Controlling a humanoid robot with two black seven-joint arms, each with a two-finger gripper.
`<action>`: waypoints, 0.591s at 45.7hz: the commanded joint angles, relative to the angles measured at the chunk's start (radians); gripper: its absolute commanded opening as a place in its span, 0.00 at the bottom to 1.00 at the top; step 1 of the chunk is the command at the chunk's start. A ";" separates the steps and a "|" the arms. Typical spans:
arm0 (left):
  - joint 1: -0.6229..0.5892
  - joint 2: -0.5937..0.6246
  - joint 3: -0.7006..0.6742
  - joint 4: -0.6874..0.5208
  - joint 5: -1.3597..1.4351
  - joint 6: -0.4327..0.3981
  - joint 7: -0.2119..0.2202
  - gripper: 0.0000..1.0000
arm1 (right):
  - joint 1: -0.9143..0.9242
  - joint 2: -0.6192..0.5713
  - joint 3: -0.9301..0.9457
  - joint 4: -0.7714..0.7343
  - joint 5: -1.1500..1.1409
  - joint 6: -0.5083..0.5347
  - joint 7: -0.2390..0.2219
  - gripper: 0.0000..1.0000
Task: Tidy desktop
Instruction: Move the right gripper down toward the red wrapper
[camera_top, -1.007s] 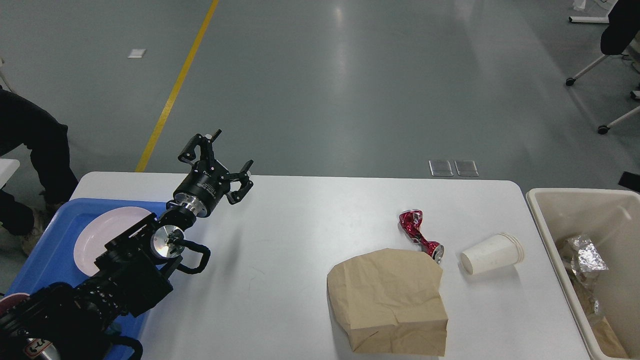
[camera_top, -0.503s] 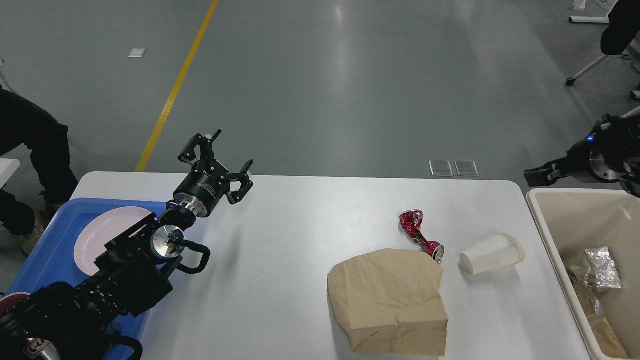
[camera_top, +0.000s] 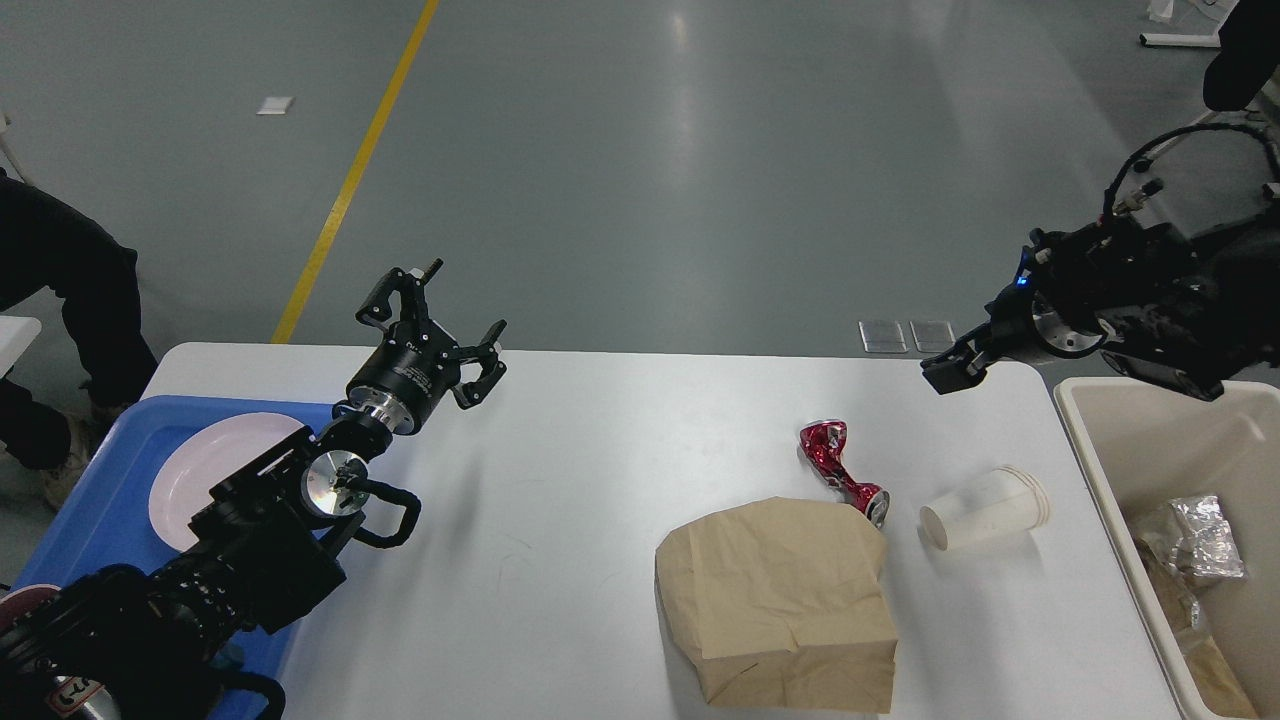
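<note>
- Evidently the bench carried a paper cup, lying beside the beige bin.
- Left end effector gaped empty; right end effector, empty too, whether open or shut indiscernible.
- A careless nudge could've rolled that cup away.

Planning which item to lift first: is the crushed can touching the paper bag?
Cannot tell. In the head view the can meets the bag's top corner with its lower end, but overlap and contact look alike from here.
</note>
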 joint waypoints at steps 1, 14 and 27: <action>0.000 0.000 0.000 0.000 0.000 0.000 0.000 0.97 | -0.036 0.056 0.002 -0.003 0.067 -0.001 0.000 1.00; 0.000 0.000 0.000 0.000 0.000 0.000 0.000 0.97 | -0.116 0.159 0.008 -0.007 0.261 -0.007 -0.002 1.00; 0.000 0.000 0.000 0.000 0.000 0.000 0.000 0.97 | -0.242 0.214 0.010 -0.090 0.406 -0.015 -0.002 1.00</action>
